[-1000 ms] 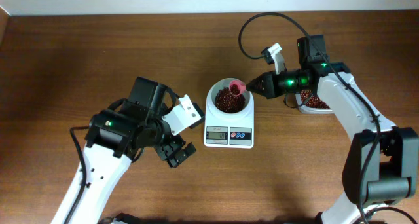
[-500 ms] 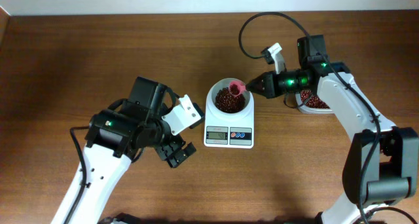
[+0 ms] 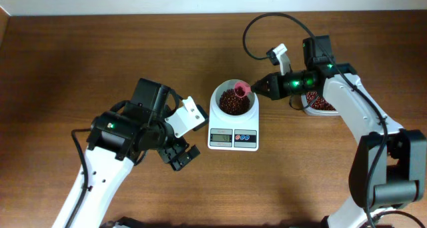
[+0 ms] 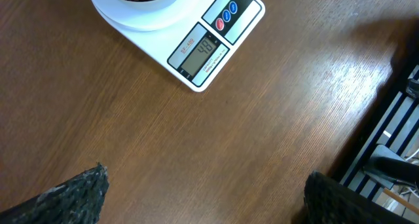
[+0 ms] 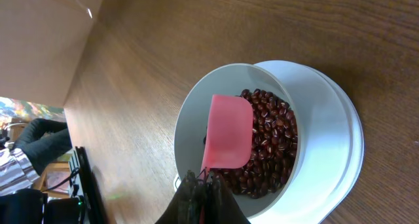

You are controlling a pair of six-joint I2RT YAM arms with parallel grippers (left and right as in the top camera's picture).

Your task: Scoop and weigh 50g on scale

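Dark red-brown beans (image 5: pixel 268 145): judged light, roll-prone; take by pink plastic scoop (image 5: pixel 228 132). Right fingers (image 5: pixel 190 204) clamp it; left fingers (image 4: pixel 72 191) spread, empty.

Right arm stretching toward centre, right gripper (image 3: pixel 259 88) pinching pink scoop (image 3: pixel 241 89) handle; left gripper (image 3: pixel 179 156) hovering wide open.

Wooden table (image 3: pixel 80 48) — dark brown; white wall (image 3: pixel 200 0)

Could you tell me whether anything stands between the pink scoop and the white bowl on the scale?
Nothing visible does: the pink plastic scoop in the right gripper hangs directly over the round white bowl of dark red-brown beans.
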